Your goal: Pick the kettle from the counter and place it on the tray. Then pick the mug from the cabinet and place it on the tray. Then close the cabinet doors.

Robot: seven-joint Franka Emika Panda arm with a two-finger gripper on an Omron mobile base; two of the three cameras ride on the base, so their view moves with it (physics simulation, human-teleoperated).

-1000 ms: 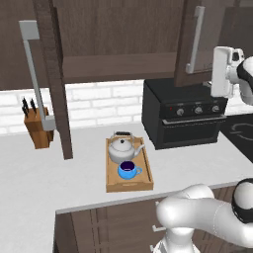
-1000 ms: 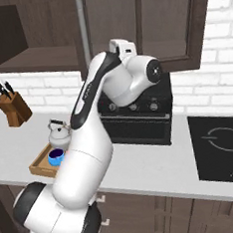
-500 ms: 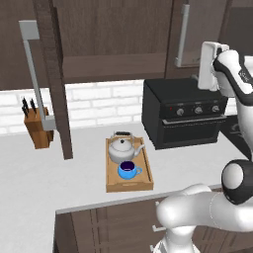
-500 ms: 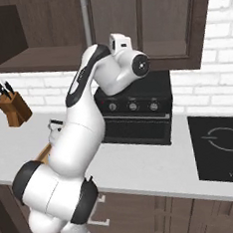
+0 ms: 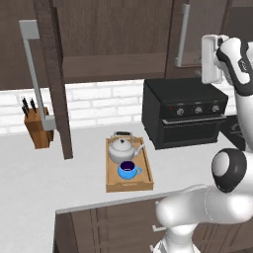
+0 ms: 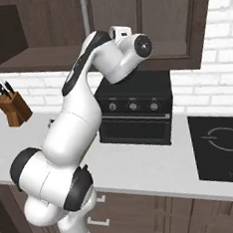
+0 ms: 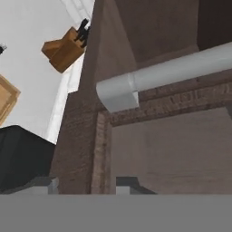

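Two things of the task, the kettle and the mug, are seen on the tray, which lies on the desk far below the jaws and to their left in the left base view. The kettle is placed at the far end of the tray and the mug just in front of it; whether they touch cannot be told. The jaws are raised high, in front of the right one of the cabinet doors, near the lower end of its grey bar handle. In the hand view this handle is seen close ahead of the jaws, crossing the picture, with its end mount on the door frame; the two finger tips are only partly seen at the bottom edge, so it cannot be told how far the jaws are open, and nothing is seen held between them. The left door is swung open, standing edge-on well to the left of the jaws, with its own long handle. Inside the cabinet the shelf is seen. A black oven stands on the desk below the jaws, and a knife block is far to the left, against the white brick wall. A hob is seen in the right base view, well to the right.
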